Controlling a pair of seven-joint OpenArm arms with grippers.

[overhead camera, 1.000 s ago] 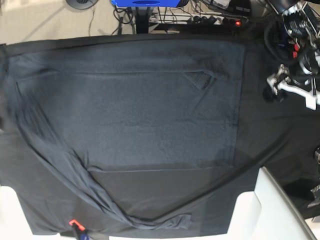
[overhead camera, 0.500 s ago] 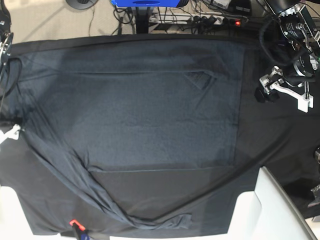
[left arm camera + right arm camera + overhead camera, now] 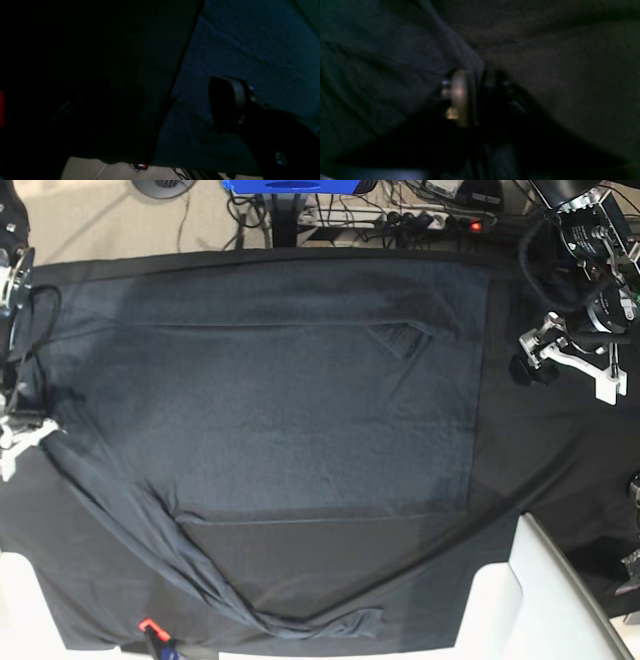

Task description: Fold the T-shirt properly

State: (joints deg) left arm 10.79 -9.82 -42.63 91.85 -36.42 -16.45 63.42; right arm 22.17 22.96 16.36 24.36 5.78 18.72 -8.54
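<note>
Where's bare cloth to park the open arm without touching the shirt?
Free: the black tablecloth strip between the dark slate-grey long-sleeved T-shirt and the white block, under the open left gripper. Also the dark band below the shirt's hem, above the trailing sleeve. Crowded: the opposite edge, where the right gripper pinches shirt fabric.

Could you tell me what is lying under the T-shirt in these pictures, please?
The T-shirt lies spread on a black tablecloth, which shows along its edges and at the front. What lies beneath the cloth, and under the shirt's middle, is covered.
</note>
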